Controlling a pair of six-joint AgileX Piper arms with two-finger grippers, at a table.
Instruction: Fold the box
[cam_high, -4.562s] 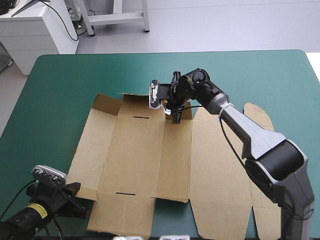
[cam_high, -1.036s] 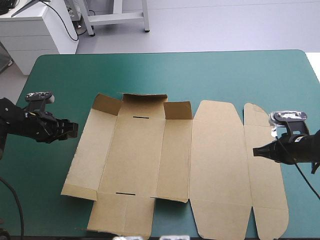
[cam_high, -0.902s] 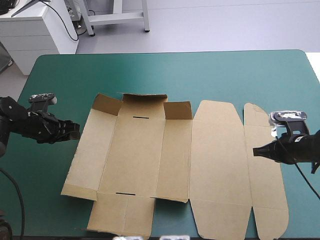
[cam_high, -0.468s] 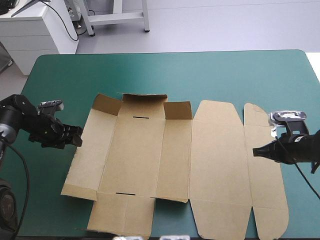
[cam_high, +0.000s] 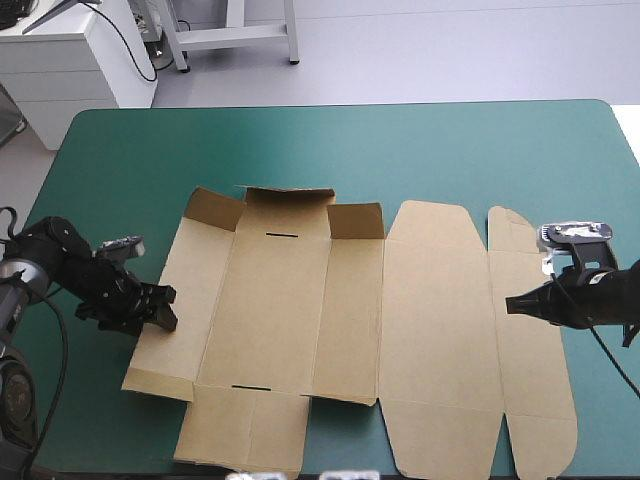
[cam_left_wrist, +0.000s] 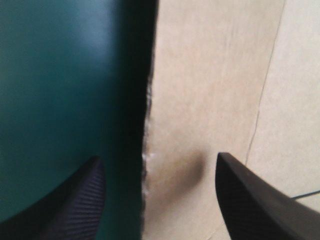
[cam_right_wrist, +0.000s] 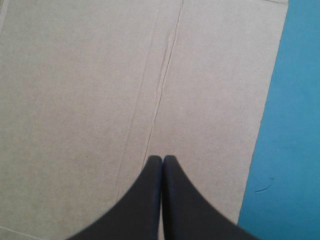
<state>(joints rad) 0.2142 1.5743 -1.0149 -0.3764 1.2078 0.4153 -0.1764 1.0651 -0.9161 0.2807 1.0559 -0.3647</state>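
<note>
since the earlier frames the left hand (cam_high: 165, 305) has come down the left side of the high view and in toward the box (cam_high: 300, 330), from just beside it over the teal-green tabletop (cam_high: 450, 150) to the outer left panel's edge. the right hand (cam_high: 510, 303) has not shifted in the latest ones.

the box lies opened out flat across the middle of the frame, with only the short flaps at its upper centre standing up a little.

at lower left, the left hand is spread wide with nothing in it. its wrist view shows it straddling the board's raw edge, one finger over the cover and the other over the brown panel, with a dark shadow along that edge.

at middle right, the right hand is closed to a single point and empty, its tip over a crease in the right-hand panels. whether it presses on the board i cannot tell.

the step looks like raising the left wall. to do it well, slip the outer finger low under the edge before closing. grip about midway along the panel and swing it up about its own crease rather than dragging the sheet. the right hand would best bear down so the box stays put.
</note>
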